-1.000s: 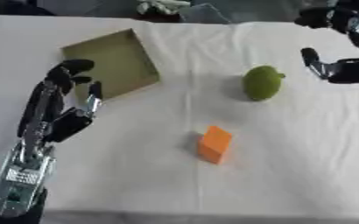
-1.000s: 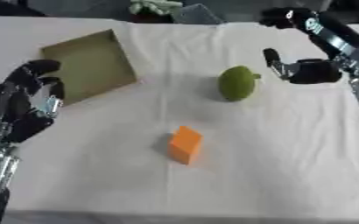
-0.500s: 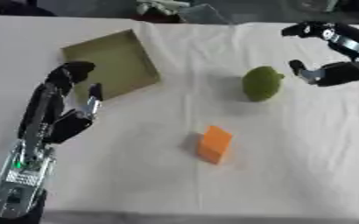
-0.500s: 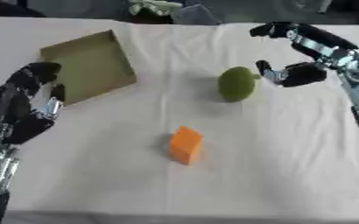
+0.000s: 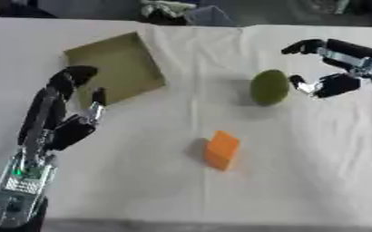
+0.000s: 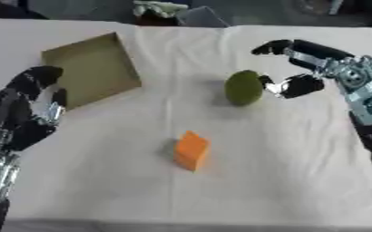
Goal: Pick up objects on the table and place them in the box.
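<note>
- White cloth covers the worktop (image 5: 316,172) from edge to edge, with creases on the right half; dark, blurred clutter lies beyond the far edge at 12 o'clock.
- Box (image 5: 114,68): an open, shallow, olive-brown tray, set askew at about 10 o'clock on the worktop. Nothing is visible inside it.
- Green fruit (image 5: 268,87): oval, dull green, at about 2 o'clock from the worktop centre, resting on the cloth with a shadow on its left side. It is well apart from the box.
- Orange block (image 5: 221,150): small, angular, near the centre, slightly toward 6 o'clock. It stands alone, with no hand near it.
- Right hand (image 6: 300,68): enters from 3 o'clock, just beside the fruit on its right. Fingers (image 6: 272,46) arch above and past the fruit's top, and the thumb (image 6: 288,86) sits low at the fruit's right flank. The hand is spread in a wide cupping shape and has hold of nothing. Whether the thumb tip touches the fruit cannot be told; a narrow gap appears to remain.
- Left hand (image 5: 62,118): at 8 o'clock, fingers curved, with their tips pointing toward 3 o'clock, relaxed and unclenched, holding nothing. Its fingertips lie just beside the near left corner of the box.
- Both objects are on the cloth, outside the box.
</note>
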